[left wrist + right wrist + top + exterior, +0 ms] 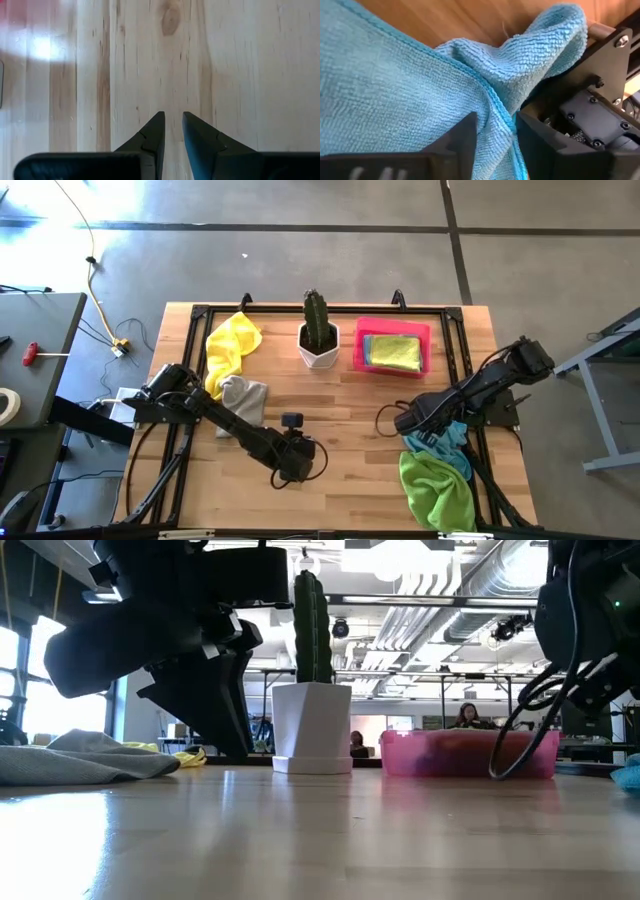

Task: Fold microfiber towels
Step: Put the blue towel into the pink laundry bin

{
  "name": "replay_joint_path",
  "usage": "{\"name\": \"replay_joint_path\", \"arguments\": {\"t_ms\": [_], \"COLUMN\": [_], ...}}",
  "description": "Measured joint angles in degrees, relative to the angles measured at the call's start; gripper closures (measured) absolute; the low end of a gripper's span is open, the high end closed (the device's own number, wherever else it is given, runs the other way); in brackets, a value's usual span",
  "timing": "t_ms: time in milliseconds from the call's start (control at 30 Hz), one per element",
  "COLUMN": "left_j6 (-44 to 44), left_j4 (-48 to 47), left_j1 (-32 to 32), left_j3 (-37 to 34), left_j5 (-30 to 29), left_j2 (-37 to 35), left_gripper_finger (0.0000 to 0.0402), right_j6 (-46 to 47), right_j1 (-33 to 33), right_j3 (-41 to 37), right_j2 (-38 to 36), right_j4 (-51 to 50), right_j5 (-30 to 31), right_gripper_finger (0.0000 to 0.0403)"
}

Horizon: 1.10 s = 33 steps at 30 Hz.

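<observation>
A light blue towel (447, 442) lies crumpled near the table's right edge, beside a lime green towel (435, 490) that lies nearer the front. My right gripper (413, 423) is down on the blue towel (395, 90) and closing on a raised fold of it. My left gripper (172, 117) hovers over bare wood at the front middle (297, 465), its fingers a narrow gap apart with nothing between them. A yellow towel (232, 345) and a grey towel (241, 398) lie in a heap at the far left. My right gripper has a raised fold of the light blue towel, with its hemmed edge (496, 107), between its two fingers (462, 135). The fingers come slanting down from the table's right side. The towel's remaining cloth lies slack and bunched on the table.
A pink tray (360, 345) at the far right holds folded cloths. A white pot with a cactus (319, 340) stands at the far middle. A black metal frame (600, 65) runs close beside the blue towel at the table's right edge. Bare wood lies between the two arms.
</observation>
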Motion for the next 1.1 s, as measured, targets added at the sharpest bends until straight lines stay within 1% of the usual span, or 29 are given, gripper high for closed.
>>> {"name": "replay_joint_path", "arguments": {"t_ms": [200,267,433,533,633,867,1100], "left_j6": [0.00,-0.02,0.55,3.17,5.73,10.27,11.86], "left_j4": [0.01,0.29,4.60,9.47,15.35,27.77,41.54], "left_j1": [0.00,0.00,0.02,0.02,0.02,0.07,1.22], "left_j3": [0.00,0.00,0.00,0.00,0.00,0.00,0.00], "left_j5": [-0.17,-0.32,-0.35,-0.35,0.20,0.47,-0.41], "left_j2": [0.00,0.00,0.00,0.00,0.00,0.00,0.00], "left_gripper_finger": [0.0342,0.0342,0.0342,0.0342,0.0342,0.0342,0.0342], "right_j6": [-1.92,-1.98,-1.99,-2.14,-4.31,-9.84,-12.29], "right_j1": [0.00,0.00,0.13,0.13,0.36,3.22,5.10], "right_j3": [2.22,3.31,8.25,12.70,17.64,28.11,34.27], "right_j2": [0.00,0.02,0.02,0.02,0.03,0.02,0.04], "right_j4": [-1.94,-2.69,-3.95,-3.53,-1.39,5.07,6.84], "right_j5": [0.02,0.04,3.57,7.51,11.38,22.21,33.60], "right_gripper_finger": [0.0381,0.0396,0.0390,0.0399,0.0399,0.0402,0.0402]}}
